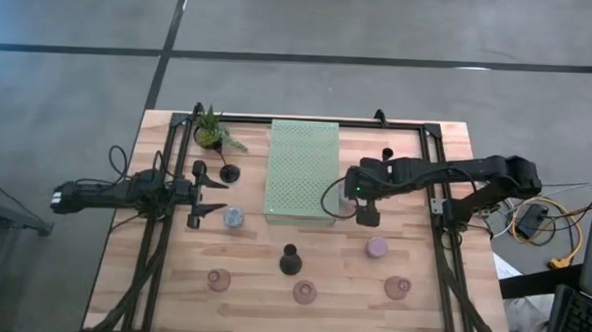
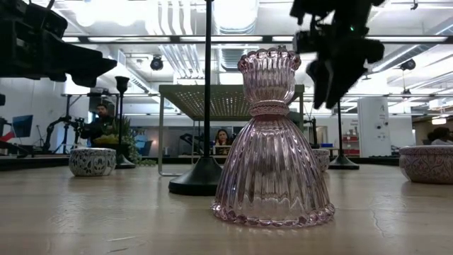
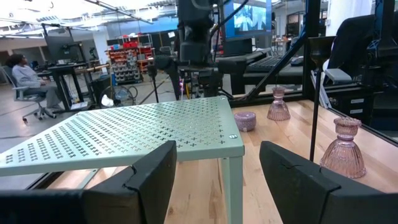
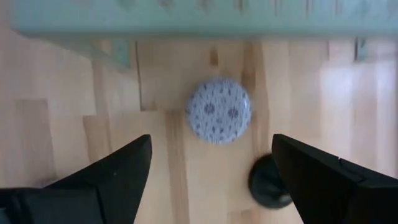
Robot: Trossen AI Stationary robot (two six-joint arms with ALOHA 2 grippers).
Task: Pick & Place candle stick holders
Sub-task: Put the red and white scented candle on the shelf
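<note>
Right tool (image 4: pixel 211 168) wide open, empty, above patterned cup (image 4: pixel 219 111); no legible writing.

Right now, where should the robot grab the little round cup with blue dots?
Probably from straight above, one finger on each side of its round wall. The small patterned cup sits upright on the table beside the green stand, and the right end effector hangs over it, open wider than the cup.
</note>
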